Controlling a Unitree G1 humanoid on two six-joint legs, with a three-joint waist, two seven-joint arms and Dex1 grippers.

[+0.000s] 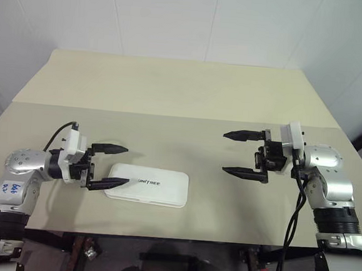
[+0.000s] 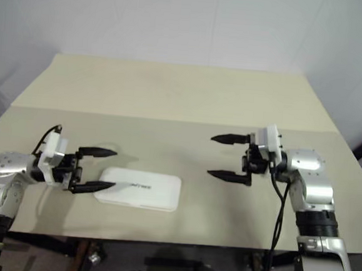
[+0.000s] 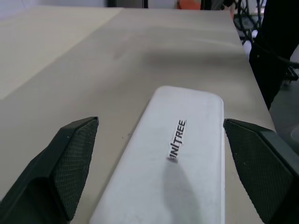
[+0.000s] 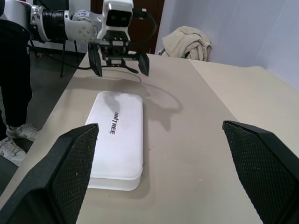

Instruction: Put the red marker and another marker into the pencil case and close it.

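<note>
White and shut flat, the pencil case (image 1: 147, 184) lies lid-up near the desk's (image 1: 183, 104) front edge, and with neither marker to be seen on the desk, they're presumably inside. The left gripper (image 1: 108, 165) hangs at the case's left end, fingers spread wide and holding nothing, while the right gripper (image 1: 245, 154) hovers well apart to the right, fingers wide and empty too. Risk from here: that lower left finger sits right over the case's end, so a careless sweep could nudge it toward the front edge or pop the lid.

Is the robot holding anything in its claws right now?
No. Both claws are open and hold nothing. The left claw sits at one end of the closed white pencil case, not gripping it. The right claw hangs over the bare table.
</note>
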